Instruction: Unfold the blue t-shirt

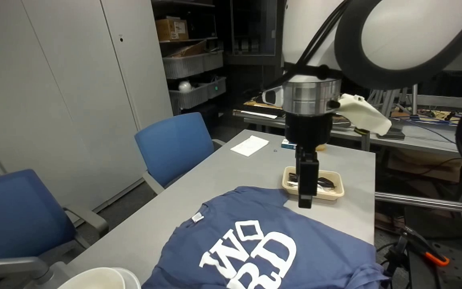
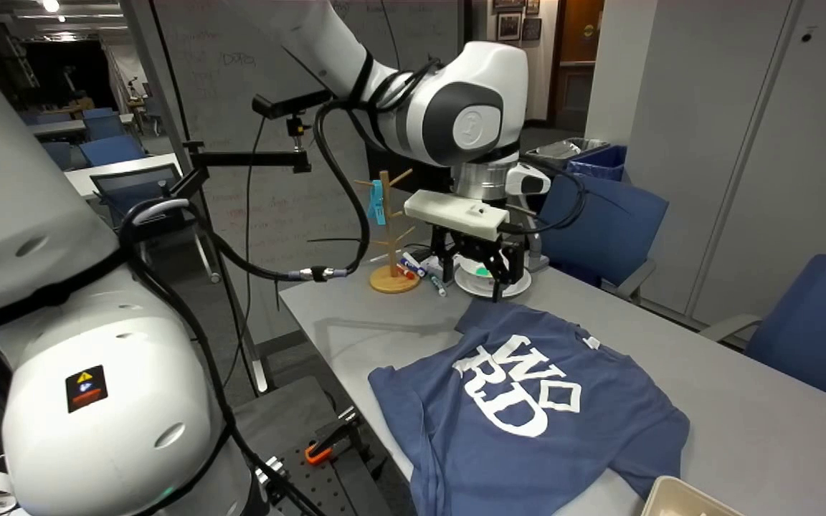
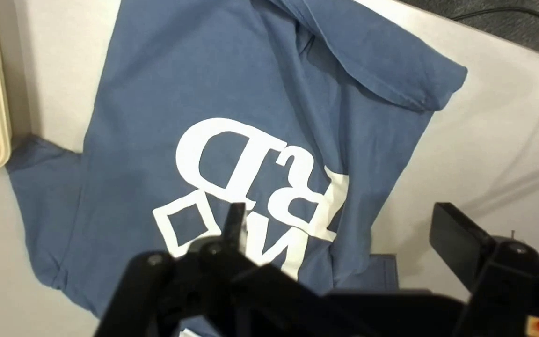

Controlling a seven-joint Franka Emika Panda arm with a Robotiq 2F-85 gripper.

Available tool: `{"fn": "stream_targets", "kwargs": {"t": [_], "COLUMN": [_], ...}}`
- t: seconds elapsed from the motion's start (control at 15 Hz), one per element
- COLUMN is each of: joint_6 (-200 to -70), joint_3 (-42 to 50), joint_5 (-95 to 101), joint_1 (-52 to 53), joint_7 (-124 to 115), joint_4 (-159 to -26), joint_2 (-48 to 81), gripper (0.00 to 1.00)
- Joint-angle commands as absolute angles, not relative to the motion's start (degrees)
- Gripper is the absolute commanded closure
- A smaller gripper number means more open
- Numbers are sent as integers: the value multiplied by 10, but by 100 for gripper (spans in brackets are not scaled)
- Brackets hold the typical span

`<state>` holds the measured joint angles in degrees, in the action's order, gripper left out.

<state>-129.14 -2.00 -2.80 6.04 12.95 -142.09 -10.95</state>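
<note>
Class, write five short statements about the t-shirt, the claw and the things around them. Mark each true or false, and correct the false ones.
1. The blue t-shirt bears white lettering. True.
2. All of the blue t-shirt lies flat. False: in the wrist view, a flap of it lies folded over.
3. The claw is open. True.
4. The beige tray stands on a chair. False: it stands on the table.
5. A light-blue clip hangs on the wooden stand. True.
</note>
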Motion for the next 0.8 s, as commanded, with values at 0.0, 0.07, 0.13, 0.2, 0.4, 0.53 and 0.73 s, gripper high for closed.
{"fn": "stream_targets", "kwargs": {"t": [0.0,0.07,0.13,0.2,0.4,0.53,0.73], "joint_6": [-1298,-1301,-1303,-1305,-1307,-1305,-1292], "joint_3": [-17,-17,-16,-16,-15,-13,-13], "joint_5": [-38,-37,-37,-35,-32,-30,-27], "joint_1": [59,60,60,61,62,63,63], "joint_7": [140,139,138,137,135,137,128], "joint_4": [-1440,-1445,-1450,-1455,-1472,-1488,-1473], "joint_2": [-165,-179,-191,-203,-234,-257,-237], "gripper": [0,0,0,0,0,0,0]}}
